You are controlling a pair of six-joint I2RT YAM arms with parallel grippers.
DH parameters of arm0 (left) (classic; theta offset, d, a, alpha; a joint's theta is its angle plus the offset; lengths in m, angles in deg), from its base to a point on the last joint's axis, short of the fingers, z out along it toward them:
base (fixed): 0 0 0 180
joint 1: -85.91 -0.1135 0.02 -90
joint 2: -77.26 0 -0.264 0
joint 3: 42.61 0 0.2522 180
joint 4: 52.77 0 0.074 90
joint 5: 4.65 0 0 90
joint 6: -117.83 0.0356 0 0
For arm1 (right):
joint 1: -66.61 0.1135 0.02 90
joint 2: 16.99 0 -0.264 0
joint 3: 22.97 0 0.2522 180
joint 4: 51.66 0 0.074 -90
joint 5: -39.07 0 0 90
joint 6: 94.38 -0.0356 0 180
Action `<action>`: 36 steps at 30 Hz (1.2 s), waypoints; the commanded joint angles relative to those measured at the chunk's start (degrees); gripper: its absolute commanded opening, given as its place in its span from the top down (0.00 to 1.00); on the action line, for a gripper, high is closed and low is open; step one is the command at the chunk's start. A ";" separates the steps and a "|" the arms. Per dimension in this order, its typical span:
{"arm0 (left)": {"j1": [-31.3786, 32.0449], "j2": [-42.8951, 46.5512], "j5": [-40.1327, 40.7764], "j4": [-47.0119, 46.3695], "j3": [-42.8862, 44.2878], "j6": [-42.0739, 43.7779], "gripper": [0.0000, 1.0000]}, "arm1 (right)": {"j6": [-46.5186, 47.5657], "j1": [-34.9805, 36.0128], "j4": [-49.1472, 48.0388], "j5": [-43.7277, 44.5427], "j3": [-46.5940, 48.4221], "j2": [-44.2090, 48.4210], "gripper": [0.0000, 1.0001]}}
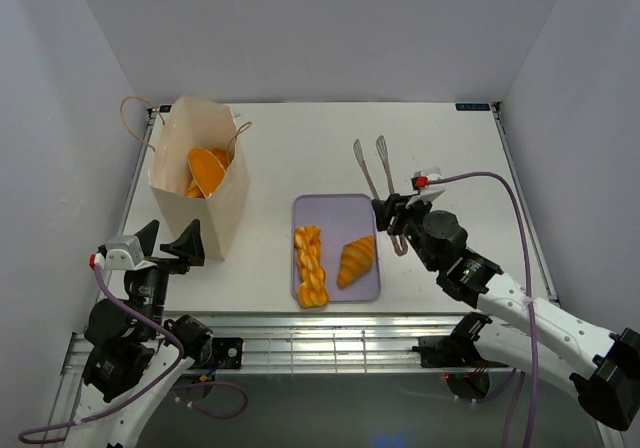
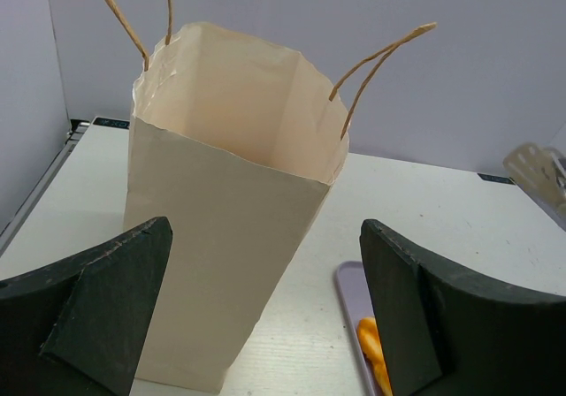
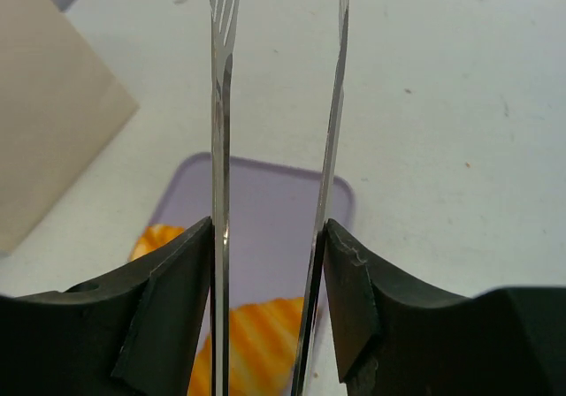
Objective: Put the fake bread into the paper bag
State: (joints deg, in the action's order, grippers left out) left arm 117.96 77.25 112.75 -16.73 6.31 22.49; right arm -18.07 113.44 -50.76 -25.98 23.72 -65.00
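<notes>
The cream paper bag stands upright at the left, with orange pastries inside it; in the left wrist view the bag is straight ahead. A braided loaf and a croissant lie on the lilac tray. My right gripper is part open around the metal tongs, holding them at the tray's right edge; both arms of the tongs sit between its fingers, above the croissant. My left gripper is open and empty, just in front of the bag.
The tongs' tips point toward the back of the table. The bag's cord handles stick up and outward. A metal rail runs along the table's near edge. Grey walls enclose the table on three sides.
</notes>
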 commanded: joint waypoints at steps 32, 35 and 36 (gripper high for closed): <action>0.20 0.80 -0.50 0.22 -0.44 0.42 0.02 | -10.04 -16.86 -11.40 -0.95 -14.38 -19.84 0.35; 0.20 1.24 -0.50 0.13 -0.44 0.42 0.02 | -10.12 -16.95 -10.69 -1.83 -13.77 -20.54 0.32; 0.20 1.42 -0.42 0.13 -0.44 0.42 0.02 | -10.04 -17.03 -10.34 -1.92 -13.68 -20.72 0.32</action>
State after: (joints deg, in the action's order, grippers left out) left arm 117.98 77.25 112.75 -16.75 6.31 22.49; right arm -27.53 96.74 -59.04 -27.57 7.89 -85.11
